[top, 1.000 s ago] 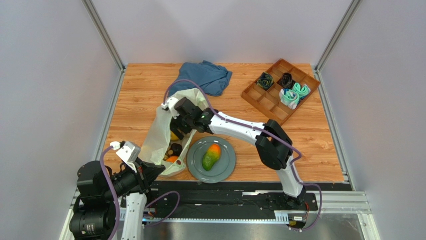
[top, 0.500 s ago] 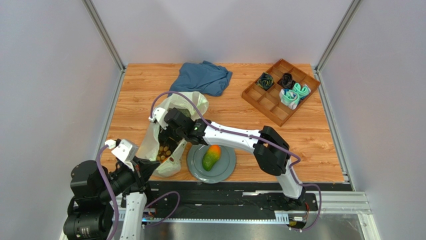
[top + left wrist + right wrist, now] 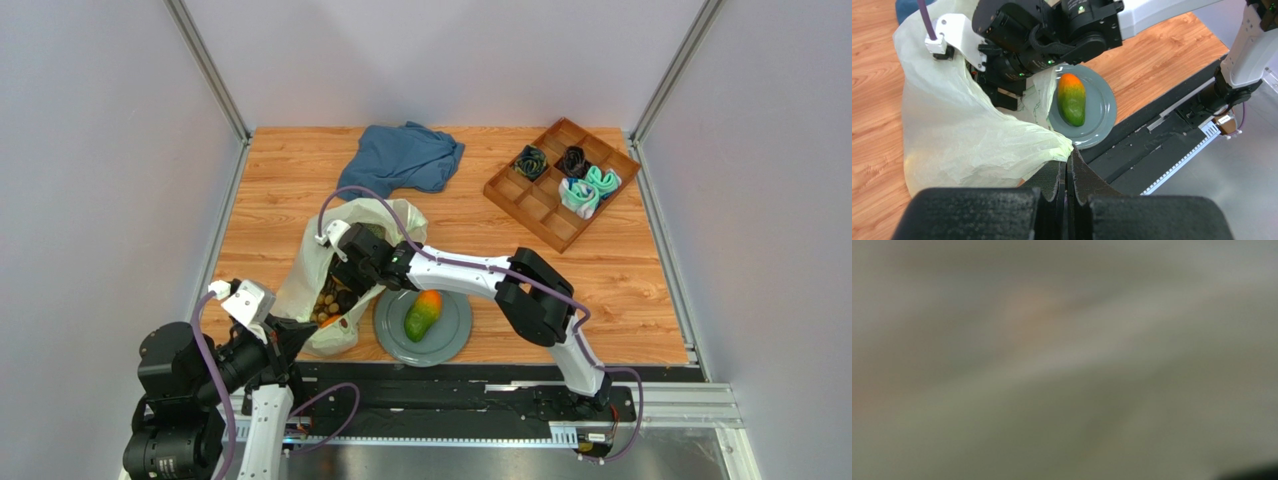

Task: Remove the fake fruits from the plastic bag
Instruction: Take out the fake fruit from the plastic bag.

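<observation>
The plastic bag (image 3: 300,280) (image 3: 962,140), thin and pale yellow-green, lies at the near left of the table, its mouth facing right. Small tan pieces (image 3: 327,301) and a dark fruit (image 3: 346,297) show inside the mouth. My left gripper (image 3: 292,335) (image 3: 1068,165) is shut on the bag's near edge. My right gripper (image 3: 345,280) reaches into the mouth with its fingers hidden by the film. The right wrist view is only a grey-green blur. A green and orange fake fruit (image 3: 423,315) (image 3: 1072,100) lies on a grey plate (image 3: 456,331) (image 3: 1105,107) right of the bag.
A blue cloth (image 3: 405,157) lies crumpled at the back of the table. A wooden divided tray (image 3: 540,210) at the back right holds rolled socks (image 3: 586,190). A black rail (image 3: 450,385) runs along the near table edge.
My right gripper has pushed down and toward me, deeper into the bag's mouth. The bag's far rim has shifted with it. My left gripper keeps its hold and has drawn back slightly.
</observation>
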{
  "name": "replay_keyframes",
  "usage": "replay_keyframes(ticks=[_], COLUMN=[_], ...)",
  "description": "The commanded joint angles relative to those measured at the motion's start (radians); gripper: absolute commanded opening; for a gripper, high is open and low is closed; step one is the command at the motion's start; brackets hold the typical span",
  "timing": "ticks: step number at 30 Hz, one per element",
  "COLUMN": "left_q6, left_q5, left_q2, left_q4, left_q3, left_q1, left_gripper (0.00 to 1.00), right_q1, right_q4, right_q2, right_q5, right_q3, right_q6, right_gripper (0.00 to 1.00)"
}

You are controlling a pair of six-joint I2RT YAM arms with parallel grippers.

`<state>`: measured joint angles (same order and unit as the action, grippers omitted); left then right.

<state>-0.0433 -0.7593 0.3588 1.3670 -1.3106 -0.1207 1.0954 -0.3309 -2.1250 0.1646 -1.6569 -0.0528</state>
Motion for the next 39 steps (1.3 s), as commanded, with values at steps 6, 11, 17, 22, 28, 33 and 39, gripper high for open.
replay_keyframes(ticks=[6,11,17,22,28,33,39], left_q6=[0.000,0.002,0.005,0.028,0.111,0.129,0.198], left_q5=[0.051,0.049,0.049,0.083,0.210,0.340,0.292], left_q2=[-0.009,-0.012,-0.024,-0.024,-0.021,0.006,0.100], left_q4=[0.284,0.277,0.190,0.046,-0.098,-0.278,-0.379], left_q3=[-0.064,-0.035,0.049,0.146,0.209,0.209,0.230], left_q1=[0.032,0.032,0.032,0.032,0.032,0.032,0.032], left_gripper=[0.00,0.00,0.00,0.00,0.00,0.00,0.00], right_q1=[-0.025,-0.023,-0.011,-0.052,-0.100,-0.138,-0.154], right_q4=[0.055,0.087,0.090,-0.014,-0.063,-0.183,-0.224], right_q2=[-0.119,-0.196,-0.107,0.068,0.272,0.277,0.296], right_q5=[0.110,0.093,0.010,-0.205,-0.492,-0.694,-0.767], right_q3=[-0.059,-0.122,-0.136,-0.135,-0.024,-0.068,-0.061], right_q6=[0.107,0.009,-0.123,-0.101,-0.105,-0.102,-0.114], right_gripper=[0.96,0.60,0.08,0.08,0.11,0.11,0.00])
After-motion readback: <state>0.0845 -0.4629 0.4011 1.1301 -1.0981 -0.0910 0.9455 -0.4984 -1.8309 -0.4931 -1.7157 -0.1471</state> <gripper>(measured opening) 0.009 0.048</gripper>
